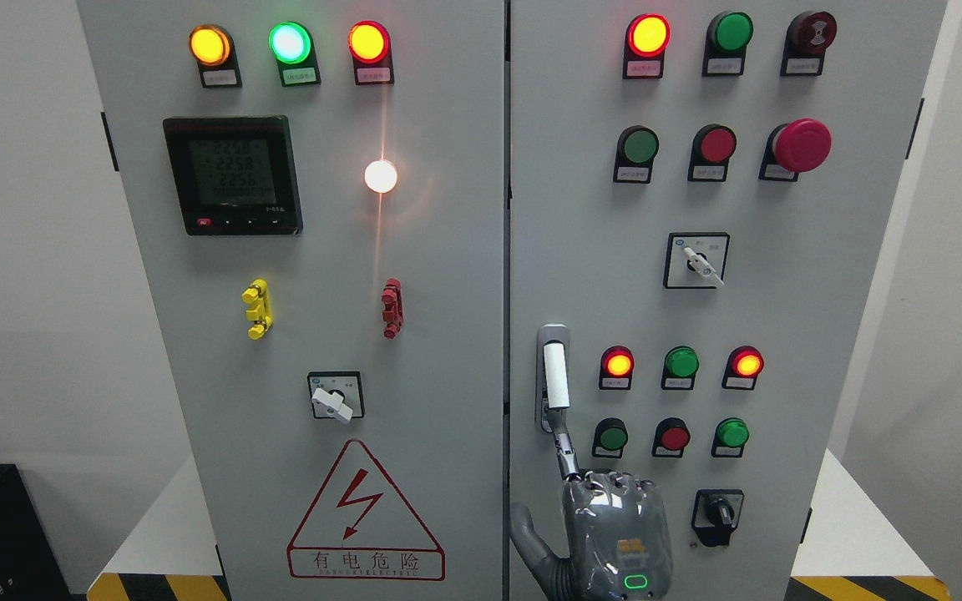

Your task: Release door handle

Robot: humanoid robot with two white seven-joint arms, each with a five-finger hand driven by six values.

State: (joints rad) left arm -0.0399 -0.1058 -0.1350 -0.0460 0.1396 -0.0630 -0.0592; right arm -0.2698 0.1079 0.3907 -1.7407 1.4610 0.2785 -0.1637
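The white door handle (555,376) stands upright in its grey recess near the left edge of the right cabinet door (782,317). My right hand (615,534) is below it, its back towards the camera, coming up from the bottom edge. Its index finger (565,451) stretches up and reaches the lower end of the handle's mount. The thumb (524,534) is spread out to the left and nothing is closed around the handle. The other fingers are foreshortened behind the knuckles. Both doors look closed. My left hand is out of view.
Round buttons and lit lamps (681,363) sit just right of the handle, with a black rotary switch (716,513) beside the hand. The left door (322,334) carries a meter (233,175), a selector switch (333,399) and a hazard triangle (364,517).
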